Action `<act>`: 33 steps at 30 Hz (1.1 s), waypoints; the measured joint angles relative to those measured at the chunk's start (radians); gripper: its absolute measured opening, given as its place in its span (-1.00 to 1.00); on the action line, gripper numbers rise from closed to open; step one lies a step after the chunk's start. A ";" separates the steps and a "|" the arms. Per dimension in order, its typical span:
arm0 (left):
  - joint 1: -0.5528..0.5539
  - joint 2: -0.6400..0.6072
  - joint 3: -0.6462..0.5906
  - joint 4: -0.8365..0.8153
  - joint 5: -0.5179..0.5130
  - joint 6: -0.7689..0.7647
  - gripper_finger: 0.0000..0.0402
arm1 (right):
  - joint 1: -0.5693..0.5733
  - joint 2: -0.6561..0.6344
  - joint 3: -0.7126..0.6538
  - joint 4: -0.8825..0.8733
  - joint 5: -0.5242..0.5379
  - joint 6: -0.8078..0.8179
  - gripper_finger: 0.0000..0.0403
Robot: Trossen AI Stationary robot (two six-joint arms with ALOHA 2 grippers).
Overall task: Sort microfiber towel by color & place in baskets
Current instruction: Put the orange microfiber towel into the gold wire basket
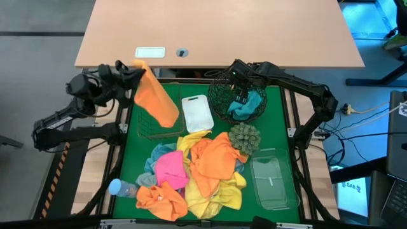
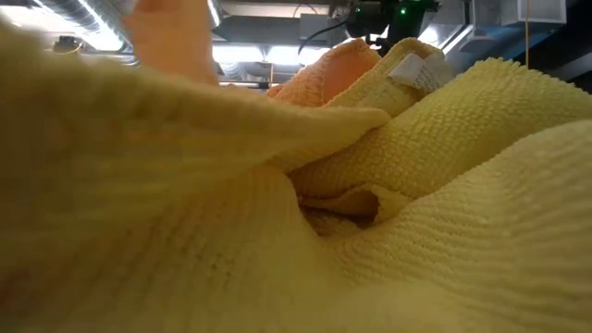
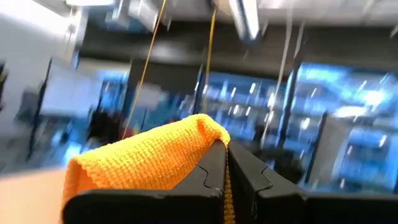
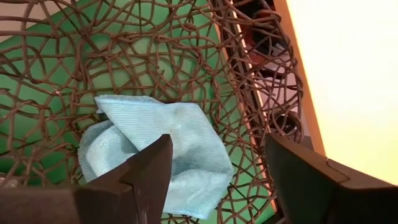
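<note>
Upper left, left gripper (image 1: 135,71) pinches an orange towel (image 1: 158,102), dangling above the square wire basket (image 1: 147,129) for dropping; upper centre, right gripper (image 1: 242,94) hangs spread over the round mesh basket (image 1: 218,95), its blue towel (image 1: 249,105) released.

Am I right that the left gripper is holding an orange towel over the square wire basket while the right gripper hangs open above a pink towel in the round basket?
Nearly: the towel in the round basket is light blue, not pink, as the right wrist view shows. The rest holds: the left gripper holds the orange towel over the square wire basket, and the right gripper is open.
</note>
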 joint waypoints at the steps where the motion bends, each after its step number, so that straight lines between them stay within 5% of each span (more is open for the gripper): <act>1: 0.006 -0.003 0.000 -0.054 0.000 0.000 -1.00 | 0.000 0.000 0.000 0.000 -0.009 0.000 0.25; 11: 0.017 0.031 0.000 -0.680 -0.027 -0.015 -1.00 | 0.001 -0.002 0.105 -0.134 -0.021 -0.002 0.25; 15: 0.017 0.071 -0.001 -0.855 -0.026 -0.028 -1.00 | 0.014 -0.006 0.198 -0.168 -0.107 0.050 0.25; 23: 0.017 0.169 -0.001 -0.914 -0.024 -0.029 -0.97 | 0.174 -0.006 0.265 -0.115 -0.358 0.082 0.25; 33: 0.012 0.332 -0.001 -0.885 -0.017 -0.030 -0.73 | 0.484 0.003 0.195 -0.045 -0.384 0.145 0.25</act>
